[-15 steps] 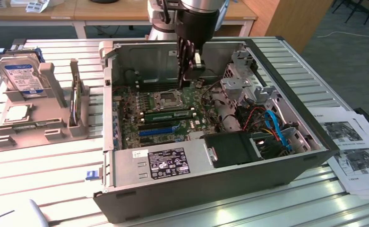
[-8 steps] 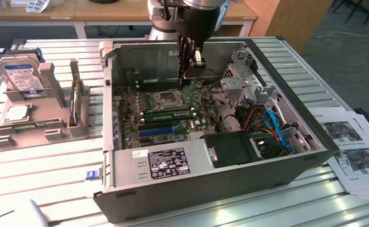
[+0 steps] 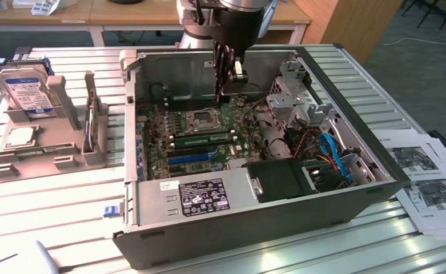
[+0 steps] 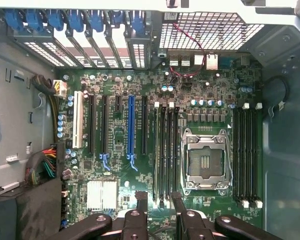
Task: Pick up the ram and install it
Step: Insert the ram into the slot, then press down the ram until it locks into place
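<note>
The ram (image 3: 207, 138), a narrow green stick with a pale label, lies along a slot on the motherboard beside the CPU socket (image 3: 204, 119). My gripper (image 3: 224, 94) hangs inside the open computer case (image 3: 230, 228), above the board and over the memory slots in front of the socket. In the wrist view its two dark fingers (image 4: 140, 200) stand apart with nothing between them, so my gripper (image 4: 160, 202) is open. They straddle the near end of the dark memory slots (image 4: 165, 150), next to the CPU socket (image 4: 206, 160).
A grey holder (image 3: 40, 154) on the exterior view's left carries a silver hard drive with a blue label (image 3: 28, 91) and a thin board on edge (image 3: 93, 123). Drive cage (image 3: 295, 94), cables (image 3: 329, 151) and a black fan shroud (image 3: 280, 180) crowd the case's right side. Papers (image 3: 428, 188) lie on the table.
</note>
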`<act>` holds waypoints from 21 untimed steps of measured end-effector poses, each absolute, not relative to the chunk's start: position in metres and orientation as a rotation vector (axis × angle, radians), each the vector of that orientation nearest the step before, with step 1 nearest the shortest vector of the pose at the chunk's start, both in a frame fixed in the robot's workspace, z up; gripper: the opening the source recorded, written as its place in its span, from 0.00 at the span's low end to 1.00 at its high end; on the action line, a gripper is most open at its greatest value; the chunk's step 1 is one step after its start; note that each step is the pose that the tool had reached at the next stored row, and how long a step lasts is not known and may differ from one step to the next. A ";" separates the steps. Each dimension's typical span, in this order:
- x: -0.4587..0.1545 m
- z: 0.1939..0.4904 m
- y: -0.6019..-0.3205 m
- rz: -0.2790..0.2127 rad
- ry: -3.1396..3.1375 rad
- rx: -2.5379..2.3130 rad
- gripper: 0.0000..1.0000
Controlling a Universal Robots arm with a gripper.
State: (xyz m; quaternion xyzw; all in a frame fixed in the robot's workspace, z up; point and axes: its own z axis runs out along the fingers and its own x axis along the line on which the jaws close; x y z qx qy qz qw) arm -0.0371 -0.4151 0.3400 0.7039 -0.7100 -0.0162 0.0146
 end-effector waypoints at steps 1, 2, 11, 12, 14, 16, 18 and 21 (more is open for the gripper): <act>-0.037 0.340 -0.415 -0.050 -2.210 2.191 0.31; -0.037 0.340 -0.415 -0.050 -2.210 2.191 0.31; -0.037 0.340 -0.415 -0.033 -2.206 2.210 0.31; -0.037 0.340 -0.415 -0.033 -2.206 2.210 0.31; -0.037 0.340 -0.415 -0.033 -2.206 2.210 0.31; -0.037 0.340 -0.415 -0.033 -2.206 2.210 0.31; -0.037 0.340 -0.415 -0.033 -2.206 2.210 0.31; -0.037 0.340 -0.415 -0.033 -2.206 2.210 0.31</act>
